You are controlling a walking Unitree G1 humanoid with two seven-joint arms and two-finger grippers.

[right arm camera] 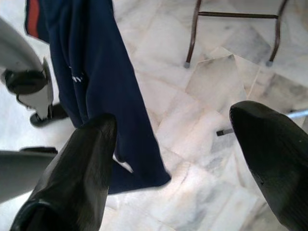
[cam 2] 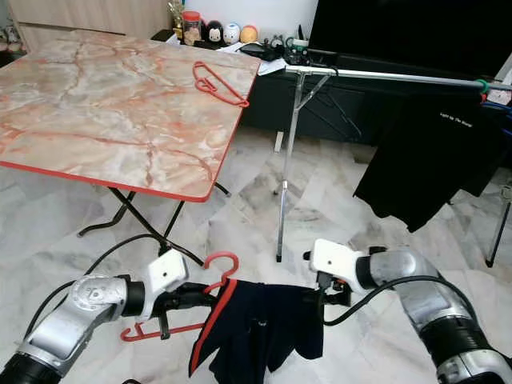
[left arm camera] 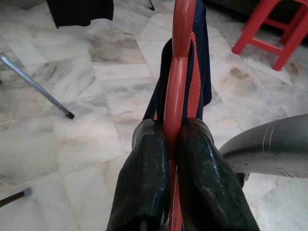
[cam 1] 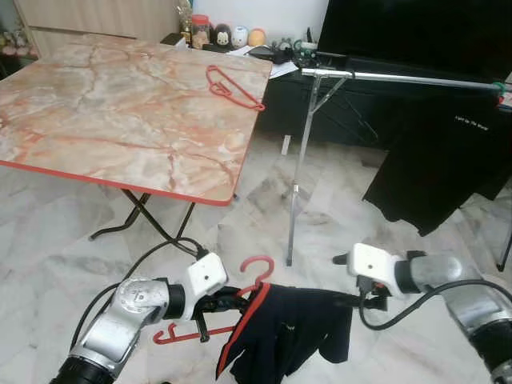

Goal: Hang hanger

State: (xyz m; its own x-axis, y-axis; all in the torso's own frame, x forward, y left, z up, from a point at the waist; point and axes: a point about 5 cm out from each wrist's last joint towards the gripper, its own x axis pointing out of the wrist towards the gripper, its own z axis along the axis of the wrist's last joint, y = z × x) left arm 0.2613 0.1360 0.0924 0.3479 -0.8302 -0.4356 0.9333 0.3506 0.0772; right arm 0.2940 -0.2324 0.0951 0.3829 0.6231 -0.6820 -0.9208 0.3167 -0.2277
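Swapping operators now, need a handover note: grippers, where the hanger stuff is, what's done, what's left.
Left gripper: shut on the red hanger, held low in front of the robot over the marble floor.
Right gripper: open, beside the dark navy garment, not gripping it.
The garment is half on the held hanger, red trim showing.
Clothes rail stands ahead to the right, a black shirt already hanging on it.
A spare red hanger lies on the marble-top table.
Done: hanger picked up with garment half on it.
Left: probably get the garment fully on, raise it and hook it over the rail.
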